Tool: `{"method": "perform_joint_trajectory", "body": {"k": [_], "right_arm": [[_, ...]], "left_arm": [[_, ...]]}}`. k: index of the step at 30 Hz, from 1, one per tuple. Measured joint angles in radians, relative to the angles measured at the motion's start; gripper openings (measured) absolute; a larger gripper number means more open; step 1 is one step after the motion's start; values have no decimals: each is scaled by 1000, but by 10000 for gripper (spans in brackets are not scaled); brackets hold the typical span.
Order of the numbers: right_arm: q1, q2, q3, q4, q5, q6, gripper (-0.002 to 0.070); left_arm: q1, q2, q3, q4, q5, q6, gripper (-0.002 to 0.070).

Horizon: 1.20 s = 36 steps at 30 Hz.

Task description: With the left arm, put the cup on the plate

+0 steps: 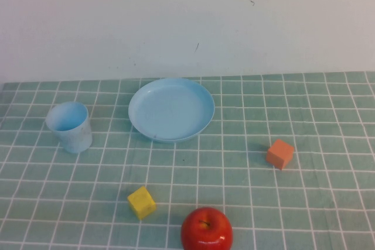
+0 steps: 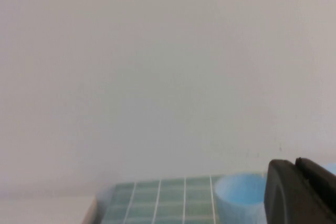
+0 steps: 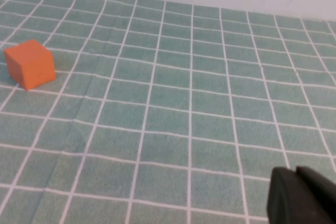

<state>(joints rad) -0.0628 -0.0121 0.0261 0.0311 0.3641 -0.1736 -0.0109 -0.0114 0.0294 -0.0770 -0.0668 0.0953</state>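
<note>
The cup was a small light blue tumbler with no handle, slightly tapered, its sides faintly mottled, and it stood upright and open-mouthed on the table, to the left of the plate and clearly apart from it. The plate was round, shallow and the same light blue, with a raised rim, far wider than the cup, and it lay bare near the far edge of the table, close to the white wall. The table was covered with a green cloth checked in white lines. Nearer than the plate, a yellow block sat well in front of it, a red apple lay just to the right of that block at the near edge, and an orange block stood to the right of the plate and somewhat nearer. Nothing lay between the cup and the plate. The left hand showed only as a dark rounded part at the corner of the left wrist view, just beside the cup's rim there and not visibly touching it; the hand was shut on nothing. The right hand showed likewise as a dark corner above bare cloth, well apart from the orange block, and it was shut on nothing too.
</note>
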Motion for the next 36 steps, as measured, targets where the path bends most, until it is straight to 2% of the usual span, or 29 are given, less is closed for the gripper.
{"method": "perform_joint_trajectory", "body": {"k": [7,17,30,33,36], "right_arm": [[0,0,0,0,0,0,-2],[0,0,0,0,0,0,-2],[0,0,0,0,0,-10,-2],[0,0,0,0,0,-13,-2],[0,0,0,0,0,-13,-2]], "left_arm": [[0,0,0,-6,-204,-36,-3],[0,0,0,-20,-251,-164,-3],[0,0,0,-42,-563,-213,-3],[0,-2,-7,-111,-532,-240,-3],[0,-2,-89,-252,-327,-213,-3]]}}
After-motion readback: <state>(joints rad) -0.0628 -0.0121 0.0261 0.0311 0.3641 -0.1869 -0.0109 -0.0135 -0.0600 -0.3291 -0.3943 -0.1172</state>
